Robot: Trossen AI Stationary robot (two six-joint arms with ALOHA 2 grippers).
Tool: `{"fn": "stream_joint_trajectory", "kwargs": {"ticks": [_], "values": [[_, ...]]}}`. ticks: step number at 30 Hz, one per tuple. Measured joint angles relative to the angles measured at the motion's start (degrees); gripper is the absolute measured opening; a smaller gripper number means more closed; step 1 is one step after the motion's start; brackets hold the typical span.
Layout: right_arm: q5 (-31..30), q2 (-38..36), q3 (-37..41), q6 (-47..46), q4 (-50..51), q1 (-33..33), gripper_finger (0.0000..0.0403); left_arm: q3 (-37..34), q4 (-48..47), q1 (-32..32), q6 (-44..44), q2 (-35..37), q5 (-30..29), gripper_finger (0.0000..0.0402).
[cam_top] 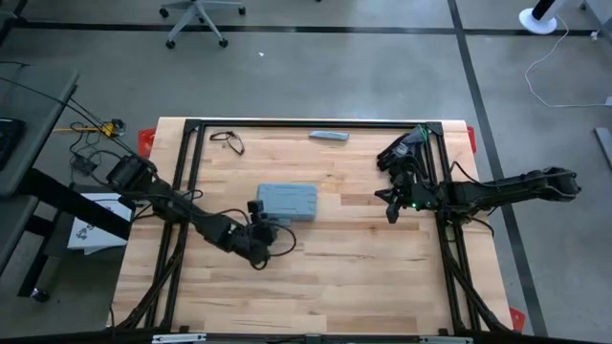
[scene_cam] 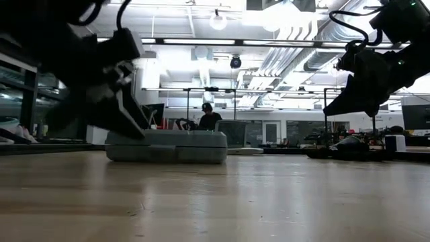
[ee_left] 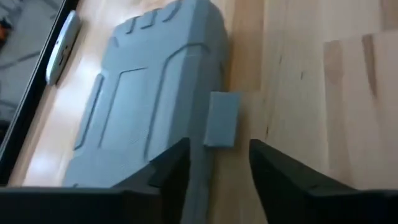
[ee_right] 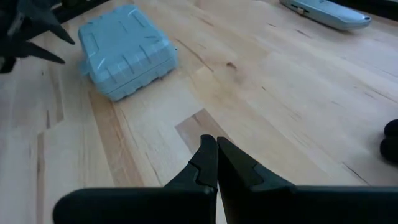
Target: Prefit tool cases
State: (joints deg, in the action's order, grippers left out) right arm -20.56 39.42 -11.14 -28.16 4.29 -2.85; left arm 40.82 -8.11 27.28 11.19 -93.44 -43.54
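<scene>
**Left end effector moving at the case latch, fingers apart**

With its fingers spread and nothing between them, the left end effector moves low at the front-left corner of the tool case, lined up on the small latch tab that sticks out from the case's edge. My read: it's there to work the latch or press the lid seam, since the gap between the fingers frames the tab exactly. One finger is just beside the case wall; contact I can't confirm.

The case lies flat on the table, lid up and closed, near the table's middle, slightly left of centre. In the high view its long axis runs left-right across the table; the latch edge faces the left arm's side, ribbed lid upward.

Right end effector hangs clear above the table with fingers pressed together, holding nothing, well apart from the case on the right side. Looks like it's waiting.

The slim grey bar lies near the far edge, untouched.
</scene>
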Motion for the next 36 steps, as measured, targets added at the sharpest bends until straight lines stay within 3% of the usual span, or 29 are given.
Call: {"fn": "stream_joint_trajectory", "kwargs": {"ticks": [6, 11, 14, 25, 36], "values": [[-0.82, 0.02, 0.00, 0.01, 0.75, 0.00, 0.0000, 0.48, 7.87, 1.54, -4.29, -9.98, -5.78, 0.0201], [-0.92, 0.02, 0.02, -0.04, 0.83, 0.00, 0.0000, 3.63, 10.14, 2.70, -3.38, -16.76, -18.78, 0.0195], [-0.94, 0.02, 0.02, -0.04, 0.83, 0.00, 0.0000, 5.32, 9.68, 2.65, -3.33, -18.51, -22.68, 0.0191], [-0.96, 0.02, 0.04, 0.15, 1.27, 0.00, 0.0000, 5.68, 8.50, 2.41, -0.16, -18.87, -20.99, 0.0170], [-1.00, 0.02, 0.04, 0.13, 2.32, 0.00, 0.0000, 5.86, 10.64, 2.26, -10.40, -18.63, -16.03, 0.0159]]}}
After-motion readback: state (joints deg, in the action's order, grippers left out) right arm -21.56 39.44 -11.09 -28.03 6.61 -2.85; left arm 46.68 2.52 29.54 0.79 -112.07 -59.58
